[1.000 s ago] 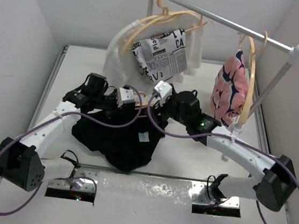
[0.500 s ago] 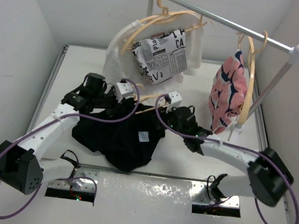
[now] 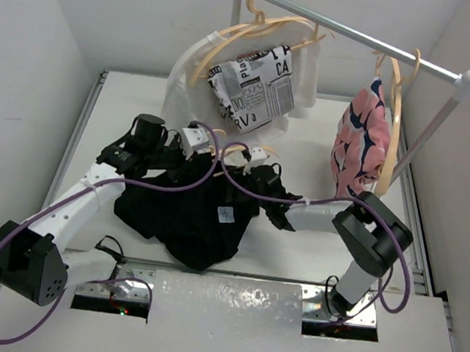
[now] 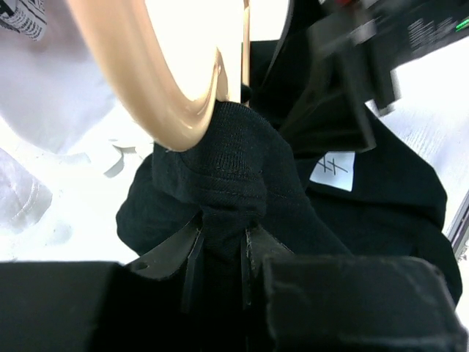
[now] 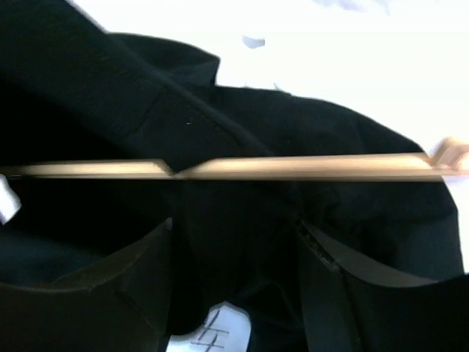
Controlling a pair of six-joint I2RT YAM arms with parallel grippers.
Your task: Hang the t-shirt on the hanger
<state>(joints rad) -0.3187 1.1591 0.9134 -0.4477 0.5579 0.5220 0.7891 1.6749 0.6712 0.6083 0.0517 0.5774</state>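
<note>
The black t-shirt lies bunched on the table, its white label facing up. My left gripper is shut on a fold of the shirt. The tan hanger's curved arm presses against that fold just beyond the jaws. My right gripper is open over the shirt. In the right wrist view the gripper straddles black fabric. The hanger's thin bar crosses just ahead of the fingertips, and the label lies between the fingers. The hanger shows only partly from above.
A clothes rack stands at the back. A white newsprint-lettered garment hangs at its left and a pink-and-navy garment at its right. Walls close in both sides. The rack's right post stands near my right arm.
My right arm has folded in and its gripper has moved left, over the shirt beside the hanger. My left gripper has stayed nearly still, holding the fabric.
</note>
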